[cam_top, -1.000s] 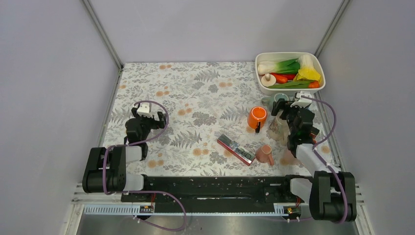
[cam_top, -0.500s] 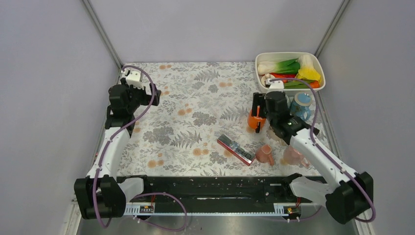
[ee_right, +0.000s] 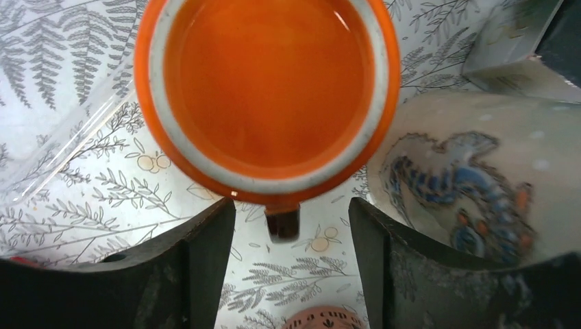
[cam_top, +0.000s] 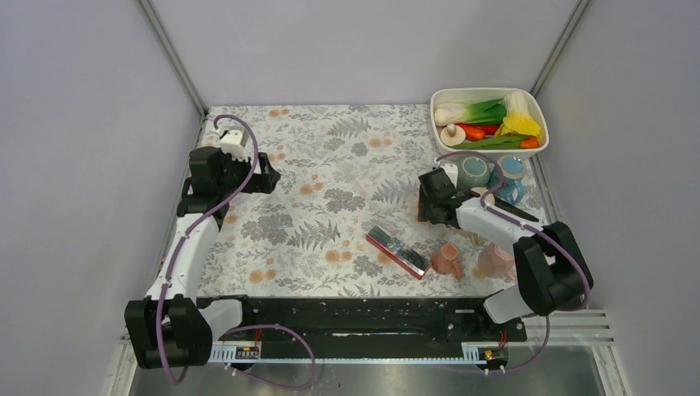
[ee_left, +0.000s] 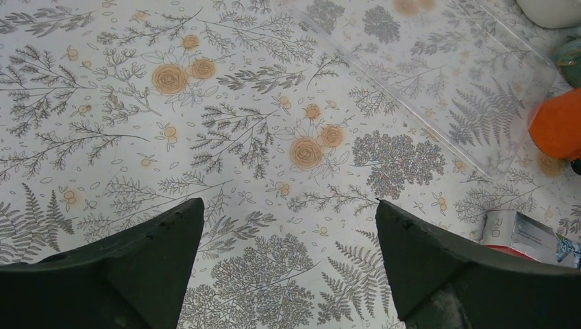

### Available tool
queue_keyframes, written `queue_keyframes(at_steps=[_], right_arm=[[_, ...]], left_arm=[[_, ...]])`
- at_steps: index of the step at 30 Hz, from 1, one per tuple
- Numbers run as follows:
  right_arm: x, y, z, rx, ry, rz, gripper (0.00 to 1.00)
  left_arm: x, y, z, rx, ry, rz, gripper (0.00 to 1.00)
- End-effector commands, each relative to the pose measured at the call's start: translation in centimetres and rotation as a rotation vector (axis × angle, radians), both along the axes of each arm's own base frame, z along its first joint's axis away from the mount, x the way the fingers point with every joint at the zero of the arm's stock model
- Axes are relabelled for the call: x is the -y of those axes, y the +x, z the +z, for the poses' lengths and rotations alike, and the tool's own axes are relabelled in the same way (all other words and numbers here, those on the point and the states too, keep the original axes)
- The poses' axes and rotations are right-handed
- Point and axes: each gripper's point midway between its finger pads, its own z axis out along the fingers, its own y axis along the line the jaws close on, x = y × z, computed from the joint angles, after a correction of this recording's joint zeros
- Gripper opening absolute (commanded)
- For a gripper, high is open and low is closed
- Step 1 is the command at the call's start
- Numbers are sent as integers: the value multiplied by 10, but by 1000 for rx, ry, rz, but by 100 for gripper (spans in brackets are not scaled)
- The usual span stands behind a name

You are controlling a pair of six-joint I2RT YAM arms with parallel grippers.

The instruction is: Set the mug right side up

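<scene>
The mug point(ee_right: 267, 89) is orange, round and glossy. It stands mouth down, so its flat base faces up, ringed by a pale matte band. A short handle point(ee_right: 282, 223) projects from its wall. The mug rests on the table cover point(cam_top: 330, 165), near the white tub point(cam_top: 487, 90) of vegetables, just off the tub's near left corner.

The mug looks like glazed ceramic. The tub is smooth and rectangular with rounded corners. The cover is flat and printed with grey ferns and orange blossoms. A cream cup point(ee_right: 466, 178) with a blue painted figure also lies near the tub.

The right arm bends in low toward the tub, and the right gripper point(ee_right: 291, 260) points down at a slant over the mug. Its jaws are spread, one finger on each side of the handle, touching neither side.

The left arm is stretched out well apart from the tub, along the cover's opposite edge. The left gripper point(ee_left: 288, 260) hangs above the printed cover with its jaws spread wide.
</scene>
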Motion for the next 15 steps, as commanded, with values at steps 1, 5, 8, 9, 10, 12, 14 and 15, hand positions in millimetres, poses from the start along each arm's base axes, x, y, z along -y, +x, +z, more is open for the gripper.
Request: queue_keyframes(at_steps=[1,5,8,9,10,12,14,15], right_arm=[[-12,24,7,69,46,-41,68],[-9,29,-1,61,25,-53,58],[-8,34,-4,76,32,-63,28],[-8,36,-4,81,40,-62,17],[-9,37,-4,83,46,-56,8],[-17,36,2,88,86,-22,0],[-29,37,16,115,149,26,0],[-35,36,27,129,179,52,0]], left_arm=[[6,0,22,51,-30,-23,98],[7,-2,22,51,-36,-26,97],[10,-4,23,42,-45,-43,95],[10,-4,23,39,-45,-48,95],[11,-6,24,34,-43,-51,94],[11,-9,24,19,-37,-61,92],[13,-15,26,-11,-33,-75,91],[16,-21,24,-40,-24,-101,91]])
